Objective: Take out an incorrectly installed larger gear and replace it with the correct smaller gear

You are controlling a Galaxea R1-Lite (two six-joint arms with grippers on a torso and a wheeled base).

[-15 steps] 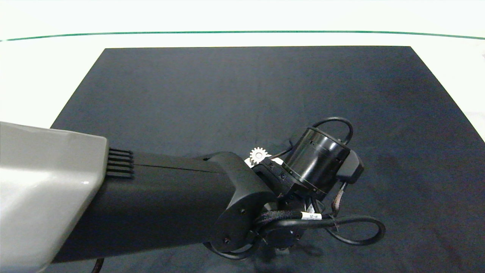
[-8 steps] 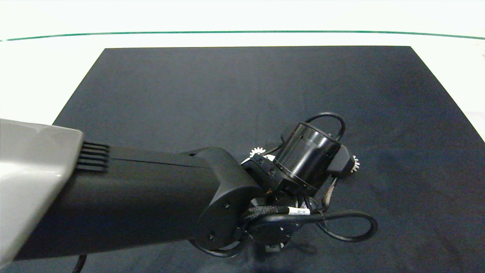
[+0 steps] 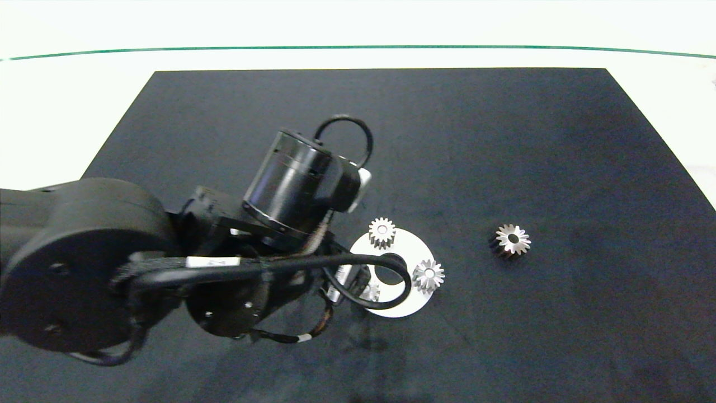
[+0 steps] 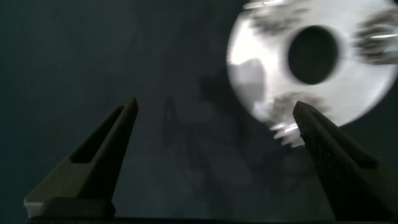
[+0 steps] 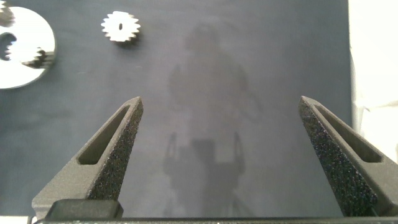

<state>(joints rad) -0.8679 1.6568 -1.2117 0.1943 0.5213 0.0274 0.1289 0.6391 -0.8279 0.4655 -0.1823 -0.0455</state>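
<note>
The larger gear [image 3: 512, 239], with pointed teeth and a silver body, lies on the black mat to the right of a white disc [image 3: 404, 305]; the right wrist view also shows this larger gear [image 5: 120, 26]. A smaller gear [image 3: 382, 231] stands on the disc's far edge, a second [image 3: 428, 275] on its right edge, and a third [image 3: 370, 291] is half hidden by a cable. My left gripper [image 4: 214, 106] hangs open over the mat beside the white disc [image 4: 261, 74], with nothing between its fingers. My right gripper [image 5: 221, 99] is open over bare mat, outside the head view.
The black mat [image 3: 391, 140] lies on a white table [image 3: 67, 112]. My left arm [image 3: 291, 184] and its looped cable [image 3: 386, 263] cover the mat left of the disc and part of the disc's hole.
My left arm has drawn back to the left, uncovering the white disc, its gears and the larger gear on the mat.
</note>
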